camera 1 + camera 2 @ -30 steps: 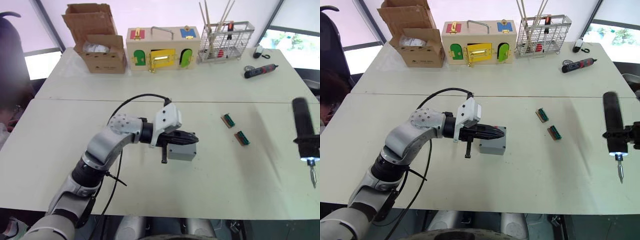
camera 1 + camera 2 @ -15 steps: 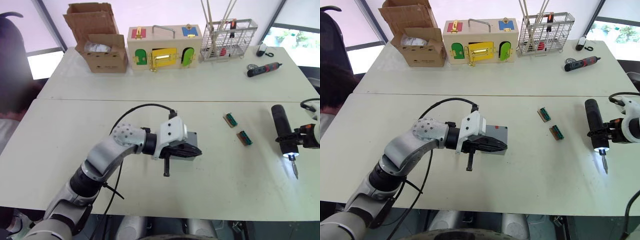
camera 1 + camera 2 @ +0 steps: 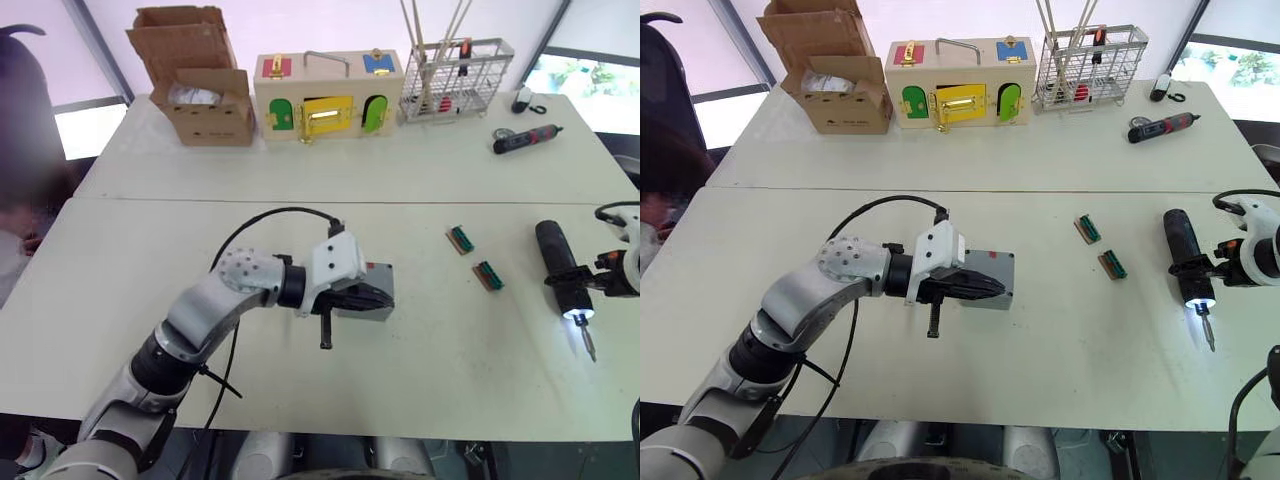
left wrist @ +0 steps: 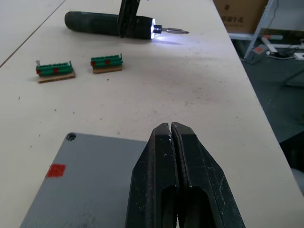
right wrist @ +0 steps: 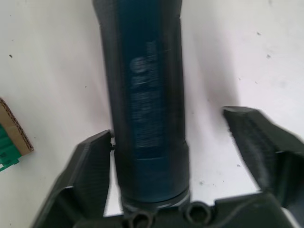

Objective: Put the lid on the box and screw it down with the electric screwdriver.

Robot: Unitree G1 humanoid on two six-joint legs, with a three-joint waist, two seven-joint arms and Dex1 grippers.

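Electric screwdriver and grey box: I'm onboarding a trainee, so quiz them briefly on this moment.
1. True or false: the left gripper, over the grey box, is shut.
2. The light on the electric screwdriver is: A) on; B) off; C) hidden.
3. Fill in: ___ green terminal blocks lie between box and screwdriver.
Key: 1 true; 2 A; 3 two.

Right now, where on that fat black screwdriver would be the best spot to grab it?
Around the middle of its thick barrel, coming from above with a finger on each long side. The electric screwdriver lies flat on the table, its round body easy to pinch, while the thin lit tip end offers little to hold. The right gripper already straddles it, open.
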